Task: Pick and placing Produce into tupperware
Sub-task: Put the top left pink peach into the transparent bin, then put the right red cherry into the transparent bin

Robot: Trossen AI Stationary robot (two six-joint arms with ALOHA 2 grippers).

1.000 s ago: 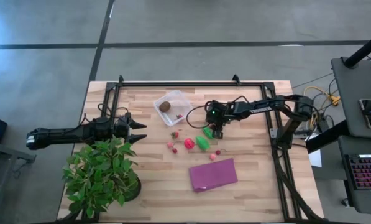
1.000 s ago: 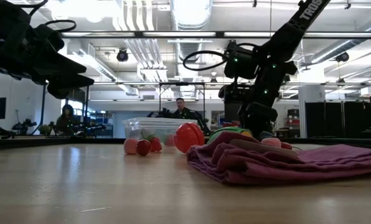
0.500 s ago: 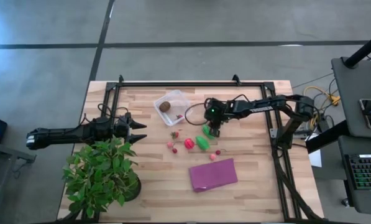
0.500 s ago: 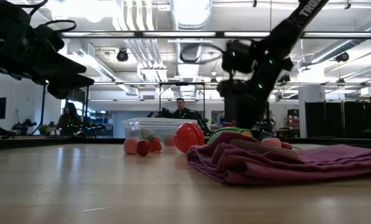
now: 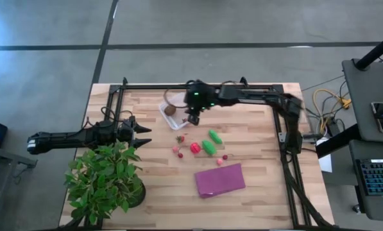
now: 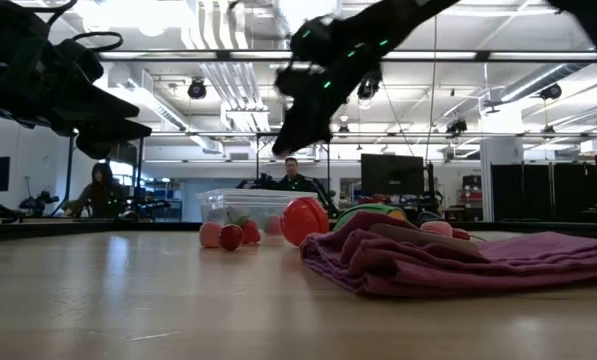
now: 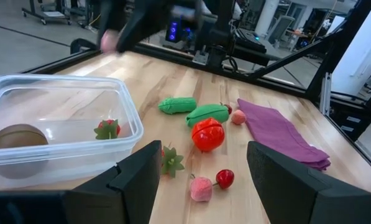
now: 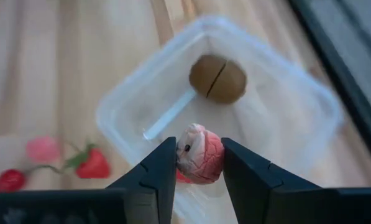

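The tupperware (image 5: 176, 101) is a clear square tub near the table's far middle; a brown ball (image 5: 170, 110) and a small red berry (image 7: 107, 129) lie in it. My right gripper (image 5: 192, 118) hangs above its right part, shut on a pink round piece (image 8: 201, 158). On the table to the near right of the tub lie two green oblong pieces (image 5: 214, 135) (image 5: 208, 147), a red round one (image 5: 195, 147) and small red and pink pieces (image 5: 178, 151). My left gripper (image 5: 145, 133) waits open at the table's left. My right gripper pinches the pink round piece (image 8: 199, 163) between its two fingers (image 8: 163, 168), one on each side of it, coming from above and pointing down. The piece is lifted clear and hangs over the tupperware's inside (image 8: 173, 115).
A purple cloth (image 5: 220, 180) lies folded near the table's near right. A leafy potted plant (image 5: 104, 179) stands at the near left corner, close to my left arm. A black frame (image 5: 197, 85) runs along the table's edges. People sit in the room beyond the far edge (image 6: 290, 177).
My right gripper has risen from beside the green pieces and swung toward the table's far left, carrying the pink piece, until it hangs over the tupperware. The pieces on the table have kept their places.
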